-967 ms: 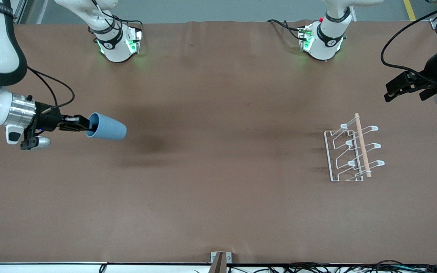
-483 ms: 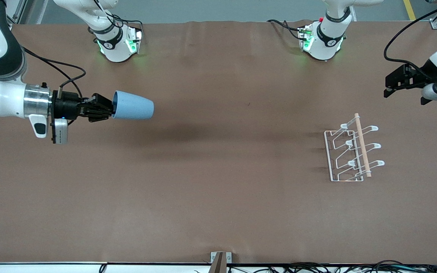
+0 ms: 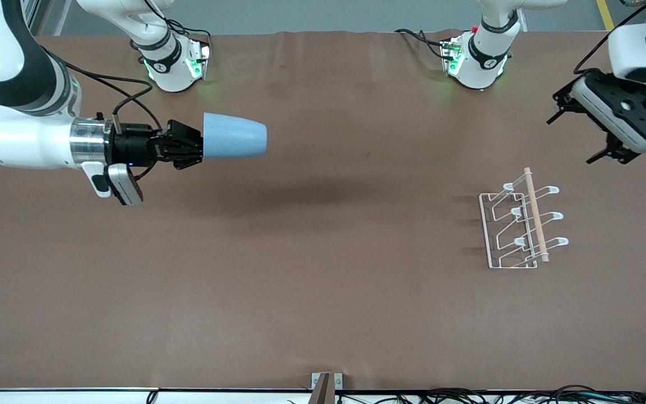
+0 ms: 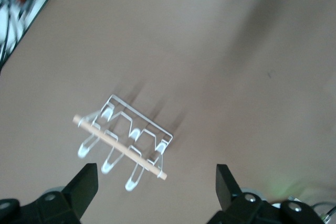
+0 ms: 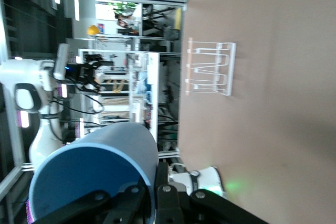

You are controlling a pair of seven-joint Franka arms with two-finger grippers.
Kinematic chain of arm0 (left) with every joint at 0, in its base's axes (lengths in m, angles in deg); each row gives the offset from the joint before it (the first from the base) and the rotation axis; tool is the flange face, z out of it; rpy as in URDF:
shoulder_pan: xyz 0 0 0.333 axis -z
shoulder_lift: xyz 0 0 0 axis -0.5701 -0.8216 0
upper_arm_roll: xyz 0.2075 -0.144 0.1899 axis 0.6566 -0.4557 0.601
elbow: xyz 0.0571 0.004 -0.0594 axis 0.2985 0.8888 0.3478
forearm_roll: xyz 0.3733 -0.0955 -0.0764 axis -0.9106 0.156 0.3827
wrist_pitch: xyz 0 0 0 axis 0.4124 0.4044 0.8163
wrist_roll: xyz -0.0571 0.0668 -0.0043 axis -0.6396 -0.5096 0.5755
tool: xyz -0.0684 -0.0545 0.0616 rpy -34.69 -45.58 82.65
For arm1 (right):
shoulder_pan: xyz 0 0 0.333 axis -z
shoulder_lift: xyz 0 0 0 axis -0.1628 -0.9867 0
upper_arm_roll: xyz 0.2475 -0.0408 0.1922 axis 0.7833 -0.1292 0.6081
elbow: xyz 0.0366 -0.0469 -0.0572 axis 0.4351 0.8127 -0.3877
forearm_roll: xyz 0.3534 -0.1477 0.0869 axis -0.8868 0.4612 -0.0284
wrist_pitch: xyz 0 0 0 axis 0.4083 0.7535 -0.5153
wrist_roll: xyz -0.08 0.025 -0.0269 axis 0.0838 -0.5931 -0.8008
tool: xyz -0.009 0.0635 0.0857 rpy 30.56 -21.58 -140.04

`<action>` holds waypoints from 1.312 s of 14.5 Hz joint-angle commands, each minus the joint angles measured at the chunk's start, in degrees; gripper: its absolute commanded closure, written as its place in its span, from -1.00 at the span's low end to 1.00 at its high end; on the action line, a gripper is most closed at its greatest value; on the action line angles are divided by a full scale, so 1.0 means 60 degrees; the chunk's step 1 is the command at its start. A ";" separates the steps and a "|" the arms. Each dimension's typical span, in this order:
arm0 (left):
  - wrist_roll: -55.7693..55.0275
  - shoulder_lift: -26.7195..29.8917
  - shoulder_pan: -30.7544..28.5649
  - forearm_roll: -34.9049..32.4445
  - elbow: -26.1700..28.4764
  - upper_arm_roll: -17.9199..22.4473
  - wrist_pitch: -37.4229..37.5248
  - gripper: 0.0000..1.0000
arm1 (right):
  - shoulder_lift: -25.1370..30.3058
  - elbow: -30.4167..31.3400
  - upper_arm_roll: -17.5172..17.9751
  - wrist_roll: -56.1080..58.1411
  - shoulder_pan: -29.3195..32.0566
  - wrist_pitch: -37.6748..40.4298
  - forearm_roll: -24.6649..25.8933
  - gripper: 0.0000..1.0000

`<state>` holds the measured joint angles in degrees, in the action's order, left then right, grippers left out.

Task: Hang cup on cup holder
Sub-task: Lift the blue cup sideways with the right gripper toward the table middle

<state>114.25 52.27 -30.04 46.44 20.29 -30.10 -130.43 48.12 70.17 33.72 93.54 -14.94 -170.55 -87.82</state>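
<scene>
My right gripper (image 3: 197,147) is shut on the rim of the light blue cup (image 3: 236,136) and holds it on its side in the air over the table near the right arm's end, base pointing toward the left arm's end. In the right wrist view, one finger (image 5: 168,203) is outside the cup's (image 5: 89,182) wall and the other inside. The white wire cup holder (image 3: 516,224) with its wooden rod stands near the left arm's end. My left gripper (image 3: 581,132) is open and empty in the air beside it; its wrist view shows the cup holder (image 4: 128,135) between the spread fingers (image 4: 86,184).
The brown table cover (image 3: 323,280) spans the whole table. The two arm bases (image 3: 174,64) stand along the edge farthest from the front camera. Cables lie along the nearest edge. The right wrist view also shows the cup holder (image 5: 210,69) and the left arm (image 5: 31,85).
My right gripper has carried the cup higher and toward the left arm's end. My left gripper has swung round and moved closer to the cup holder.
</scene>
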 commanded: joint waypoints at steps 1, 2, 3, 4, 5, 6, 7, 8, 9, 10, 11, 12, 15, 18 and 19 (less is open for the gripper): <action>0.1944 0.0058 0.0018 0.0268 -0.0416 -0.0264 -0.0060 -0.95 | 0.0182 0.0483 -0.0074 0.0530 -0.0578 -0.0621 -0.0954 1.00; 0.2051 0.0087 0.0004 0.0283 -0.0433 -0.0496 -0.0060 -0.95 | 0.0124 0.0527 -0.0074 0.0764 -0.0855 -0.0858 -0.1232 1.00; 0.2095 0.0131 0.0004 0.0283 -0.0448 -0.0760 -0.0016 -0.95 | -0.0007 0.0542 -0.0074 0.0998 -0.1076 -0.0889 -0.1684 1.00; 0.2096 0.0160 0.0004 0.0283 -0.0448 -0.1052 0.0028 -0.97 | -0.0125 0.0586 -0.0074 0.1233 -0.1179 -0.0904 -0.2051 1.00; 0.2110 0.0204 -0.0011 0.0298 -0.0448 -0.1374 0.0028 -0.98 | -0.0213 0.0615 -0.0074 0.1482 -0.1296 -0.0904 -0.2287 1.00; 0.2067 0.0233 -0.0011 0.0298 -0.0448 -0.1740 0.0028 -0.99 | -0.0272 0.0674 -0.0074 0.1644 -0.1501 -0.0918 -0.2637 1.00; 0.2008 0.0233 -0.0011 0.0298 -0.0448 -0.2034 0.0043 -1.00 | -0.0388 0.0689 -0.0074 0.1790 -0.1648 -0.0919 -0.3003 1.00; 0.1950 0.0219 -0.0011 0.0283 -0.0448 -0.2327 0.0028 -1.00 | -0.0535 0.0689 -0.0074 0.1995 -0.1809 -0.0919 -0.3384 1.00; 0.1833 0.0204 -0.0011 0.0254 -0.0448 -0.2649 0.0014 -1.00 | -0.0667 0.0689 -0.0088 0.2142 -0.1941 -0.0933 -0.3562 1.00; 0.1759 0.0175 0.0004 0.0254 -0.0448 -0.2913 0.0014 -1.00 | -0.0798 0.0689 -0.0074 0.2346 -0.2000 -0.0919 -0.3738 1.00; 0.1585 0.0160 0.0004 0.0254 -0.0448 -0.3191 0.0014 -1.00 | -0.0843 0.0703 -0.0074 0.2537 -0.2044 -0.0919 -0.3899 1.00; 0.1322 0.0117 0.0033 0.0254 -0.0419 -0.3455 -0.0001 -1.00 | -0.0902 0.0704 -0.0074 0.2640 -0.2103 -0.0919 -0.3973 1.00; 0.0269 -0.0161 0.0106 0.0152 -0.0418 -0.4363 -0.0103 -1.00 | -0.1164 0.0704 -0.0074 0.3209 -0.2395 -0.1021 -0.4616 1.00; -0.1049 -0.0877 0.0966 -0.0913 -0.0462 -0.4936 -0.0630 -1.00 | -0.1474 0.0703 -0.0074 0.3769 -0.2601 -0.1006 -0.4998 1.00; -0.1416 -0.1054 0.1377 -0.1222 -0.0491 -0.4923 -0.0645 -1.00 | -0.1474 0.0704 -0.0074 0.3769 -0.2601 -0.0992 -0.4999 1.00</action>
<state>109.91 48.91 -25.78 43.11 18.61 -58.93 -133.55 39.09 73.73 33.76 114.34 -29.66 -176.45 -115.33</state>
